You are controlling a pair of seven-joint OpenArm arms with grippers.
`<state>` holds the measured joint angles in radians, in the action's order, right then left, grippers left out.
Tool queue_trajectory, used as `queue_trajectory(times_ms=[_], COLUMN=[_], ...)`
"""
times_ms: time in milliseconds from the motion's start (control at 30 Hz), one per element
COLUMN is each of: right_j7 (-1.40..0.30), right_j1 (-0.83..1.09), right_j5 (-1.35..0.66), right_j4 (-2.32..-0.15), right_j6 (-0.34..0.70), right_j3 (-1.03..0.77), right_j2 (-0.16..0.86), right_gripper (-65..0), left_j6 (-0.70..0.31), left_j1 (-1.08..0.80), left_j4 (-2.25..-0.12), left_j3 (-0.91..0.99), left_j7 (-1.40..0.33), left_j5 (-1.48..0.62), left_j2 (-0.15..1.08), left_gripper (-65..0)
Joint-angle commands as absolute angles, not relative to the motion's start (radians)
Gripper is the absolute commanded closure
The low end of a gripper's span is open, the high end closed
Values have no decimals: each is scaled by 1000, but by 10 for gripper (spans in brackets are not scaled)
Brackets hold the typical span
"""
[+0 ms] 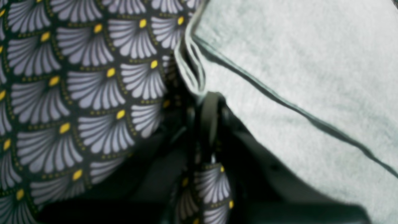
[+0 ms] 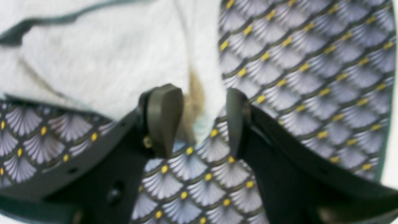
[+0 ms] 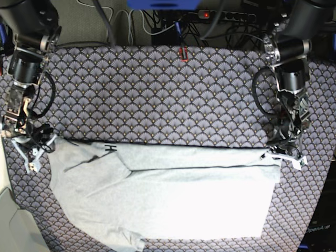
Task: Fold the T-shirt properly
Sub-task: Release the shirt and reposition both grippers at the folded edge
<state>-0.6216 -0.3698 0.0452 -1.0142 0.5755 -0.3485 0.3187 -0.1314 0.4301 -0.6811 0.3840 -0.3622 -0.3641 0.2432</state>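
Base view: my two claws at the far corners of the T-shirt.
My left gripper has pinched tight on the layered corner edge of the grey shirt, which lies spread across the purple fan-patterned tablecloth. My right gripper stands wide apart, its pads straddling the shirt's other corner, clasping nothing.
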Motion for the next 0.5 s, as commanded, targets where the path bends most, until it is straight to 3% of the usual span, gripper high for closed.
queue_trajectory(times_ms=[0, 467], right_j7=[-599, -599], right_j1=[-398, -358], right_j5=[31, -36], right_j4=[-1032, -1032], right_j6=[581, 581], right_j3=[-360, -352], right_j2=[338, 338], right_gripper=[-284, -284], left_j6=[-131, -131], left_j1=[447, 447], left_j4=[-688, -688], left_j3=[383, 383], left_j7=[-380, -381], left_j5=[-360, -355], left_j2=[249, 251], left_gripper=[-5, -5])
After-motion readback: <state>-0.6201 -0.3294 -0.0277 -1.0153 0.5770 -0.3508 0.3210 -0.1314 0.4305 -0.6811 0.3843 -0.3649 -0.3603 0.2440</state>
